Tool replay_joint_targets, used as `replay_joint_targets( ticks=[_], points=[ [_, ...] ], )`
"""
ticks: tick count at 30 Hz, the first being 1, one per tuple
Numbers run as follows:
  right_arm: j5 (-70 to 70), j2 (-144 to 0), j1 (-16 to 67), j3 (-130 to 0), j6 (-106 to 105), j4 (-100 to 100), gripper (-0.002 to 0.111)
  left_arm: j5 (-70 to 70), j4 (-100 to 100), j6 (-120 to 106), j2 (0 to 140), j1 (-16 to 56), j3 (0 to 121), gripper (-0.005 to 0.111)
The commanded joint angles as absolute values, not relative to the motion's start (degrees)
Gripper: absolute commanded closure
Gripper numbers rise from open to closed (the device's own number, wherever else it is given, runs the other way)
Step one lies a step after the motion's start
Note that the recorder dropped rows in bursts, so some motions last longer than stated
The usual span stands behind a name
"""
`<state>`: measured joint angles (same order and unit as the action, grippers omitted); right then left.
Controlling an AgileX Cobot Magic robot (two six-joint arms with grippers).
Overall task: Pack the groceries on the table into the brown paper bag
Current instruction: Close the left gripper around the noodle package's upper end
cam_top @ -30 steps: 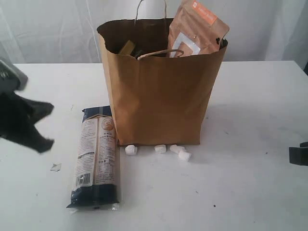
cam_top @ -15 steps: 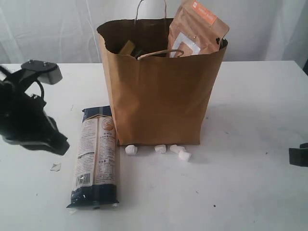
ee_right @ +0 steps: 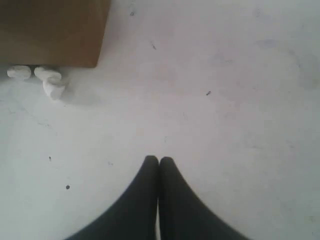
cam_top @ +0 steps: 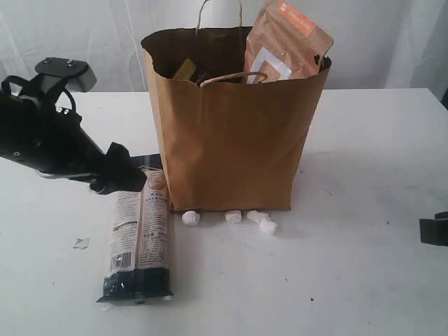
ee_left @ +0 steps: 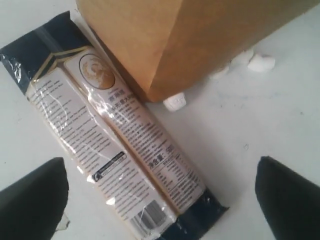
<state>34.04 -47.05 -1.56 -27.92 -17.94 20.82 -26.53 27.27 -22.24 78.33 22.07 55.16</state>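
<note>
Brown paper bag [cam_top: 231, 140] holds kraft pouch [cam_top: 287, 42] (tilted); left gripper [ee_left: 160, 162] wide, right gripper [ee_right: 159, 160] closed.

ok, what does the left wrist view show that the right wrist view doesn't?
Left wrist only: the dark-blue-and-white pasta packet lying flat, below the open left gripper. Right wrist only: the shut right gripper, nothing in it. Both: a bottom corner of the brown paper bag, small white lumps at its base, the white table.
</note>
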Motion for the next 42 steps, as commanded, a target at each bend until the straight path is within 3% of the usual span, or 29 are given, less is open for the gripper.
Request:
replay_joint_targets(
  ticks=[1,9,14,23,42],
  points=[
    [33.82,-47.12,-1.8,-27.76,-18.32,20.99,0.108,-25.15,34.09,-19.19,79.05,22.32,55.44,0.002],
    [33.44,-47.12,-1.8,-27.76,-18.32,20.99,0.108,-22.57,18.9,10.95,91.45,22.44,56.29,0.002],
    [33.58,-47.12,-1.8,-27.76,-18.2,20.99,0.108,-28.26,14.46,11.9,96.47,23.45,60.12,0.002],
    [33.58,-47.12,-1.8,-27.76,-18.2,21.11,0.108,-22.05,0.45,24.07,101.26,26.41,63.48,0.002],
    [34.55,-47.12,-1.8,-27.76,-18.2,21.33,0.108,-16.59,-3.83,27.25,104.77,31.07,63.48,0.002]
  ],
)
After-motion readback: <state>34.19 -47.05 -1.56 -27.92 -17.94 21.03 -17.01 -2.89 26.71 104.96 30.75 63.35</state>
